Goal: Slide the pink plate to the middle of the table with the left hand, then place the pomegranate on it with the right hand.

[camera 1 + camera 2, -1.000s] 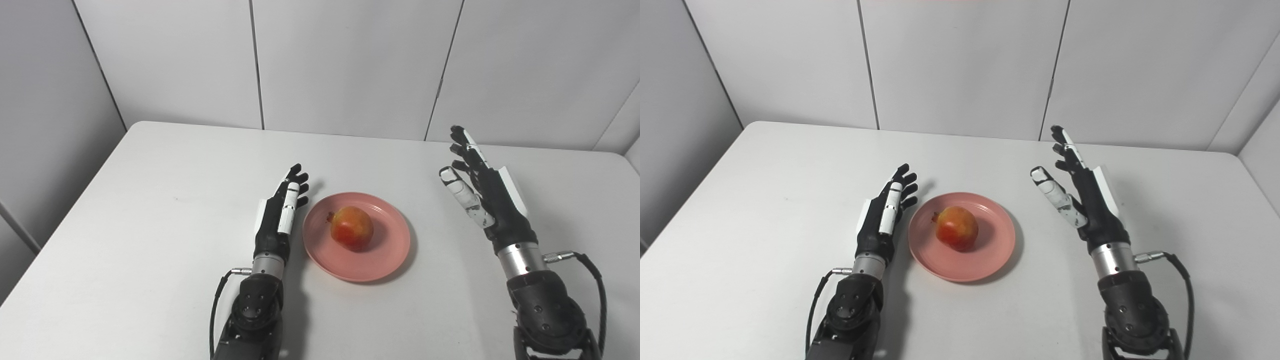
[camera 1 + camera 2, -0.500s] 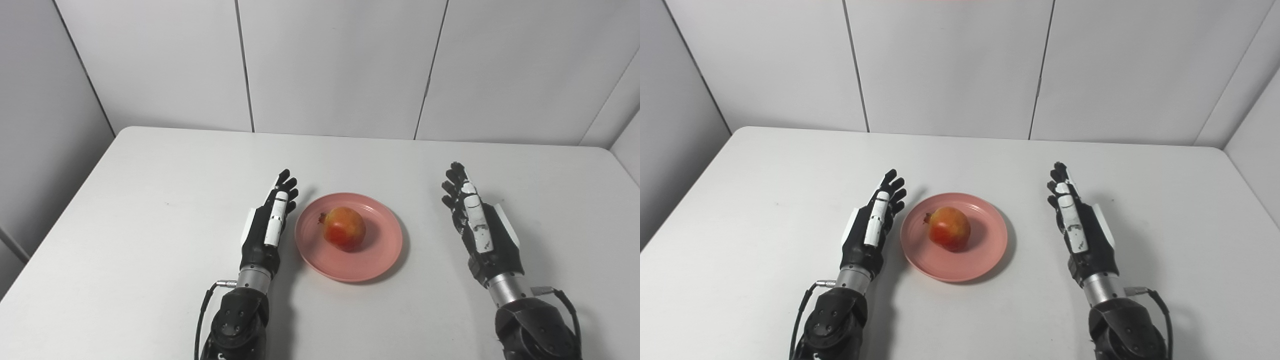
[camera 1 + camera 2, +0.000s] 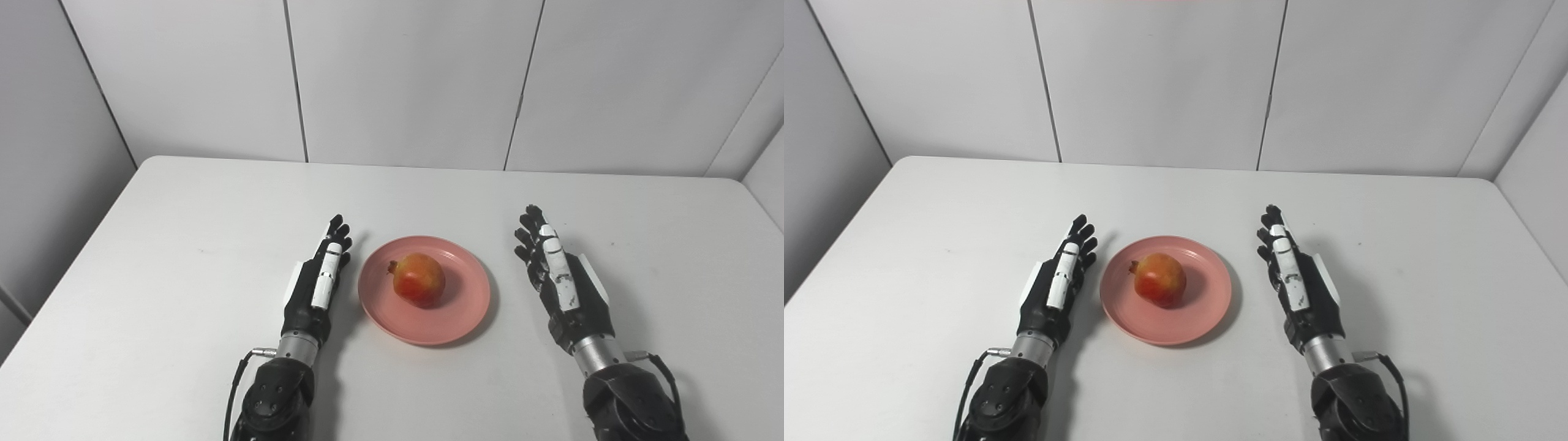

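Where the round glossy pink plate (image 3: 463,309) sits, a smooth pomegranate (image 3: 419,279) rests.

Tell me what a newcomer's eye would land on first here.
The red-orange pomegranate sitting on the pink plate at mid-table, the only colour on the white table. Next, the two black-and-white hands flanking the plate: the left hand close beside its rim, the right hand farther off, both open and holding nothing.

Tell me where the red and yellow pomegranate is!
The round red-and-yellow pomegranate sits on the round pink plate near the middle of the white table, between the left robot hand and right robot hand.
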